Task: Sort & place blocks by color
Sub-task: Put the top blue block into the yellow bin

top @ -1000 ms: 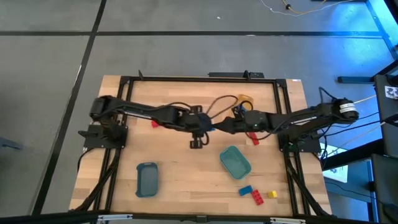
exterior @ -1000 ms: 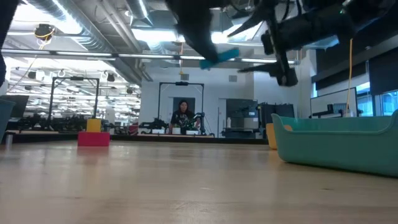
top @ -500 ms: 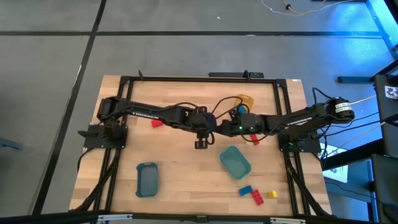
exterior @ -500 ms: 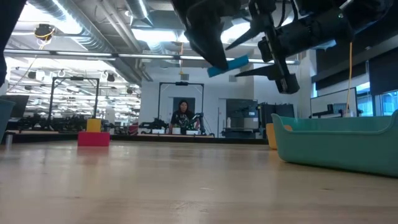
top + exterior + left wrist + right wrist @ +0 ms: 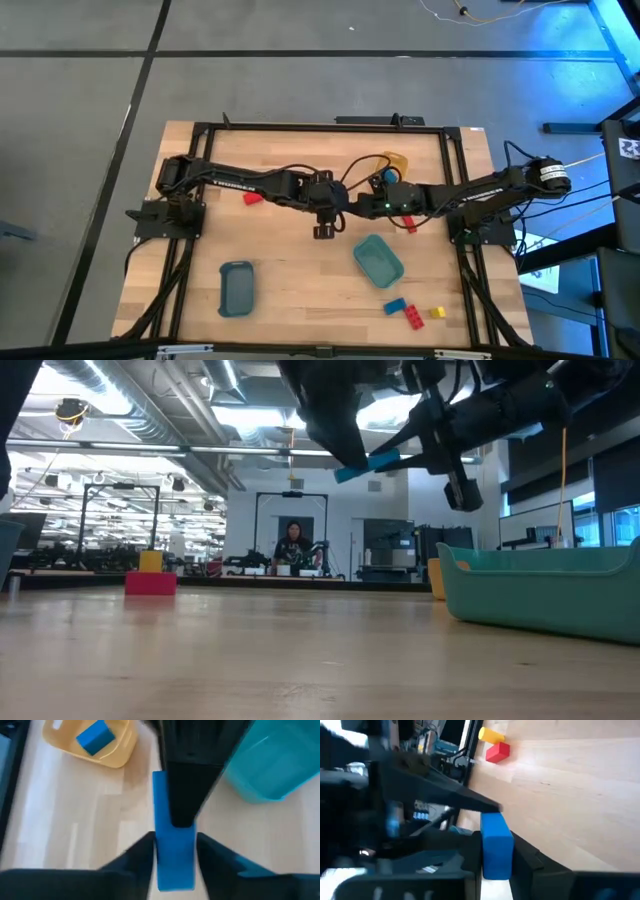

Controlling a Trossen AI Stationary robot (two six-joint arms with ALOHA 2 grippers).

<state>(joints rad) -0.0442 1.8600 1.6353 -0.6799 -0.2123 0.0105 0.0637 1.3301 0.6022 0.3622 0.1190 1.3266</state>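
Note:
A long blue block (image 5: 368, 462) hangs in the air over the middle of the table, with both grippers on it. My left gripper (image 5: 175, 845) reaches in from the left and has one end; my right gripper (image 5: 497, 857) reaches in from the right and is shut on the other end. In the high view the two grippers (image 5: 323, 228) (image 5: 348, 207) meet and hide the block. Another blue block (image 5: 95, 735) lies in the yellow tray (image 5: 393, 162). The teal tray (image 5: 378, 260) stands just near of the grippers. My left gripper has the blue block's end (image 5: 175, 870) between its two fingers, which lie against the block's two long sides. The block sticks out past the fingertips, clear of the table and nearly level. My right gripper pinches the block's other end (image 5: 496, 837) between its two fingers, coming roughly level from the table's right. One finger (image 5: 182, 795) lies along the block's top face in the left wrist view. The block is lifted clear.
A slate-blue tray (image 5: 237, 288) stands near the front left. A red block (image 5: 252, 198) with a yellow one (image 5: 492, 735) beside it lies far left of centre. Another red block (image 5: 408, 222) lies right of the grippers. Blue (image 5: 395, 306), red (image 5: 413, 317) and yellow (image 5: 436, 313) blocks lie front right.
My right gripper has sunk slightly and has shut its wide-open fingers on the blue block's free end. My left gripper has carried the block slightly toward the right. The block has stayed in the air.

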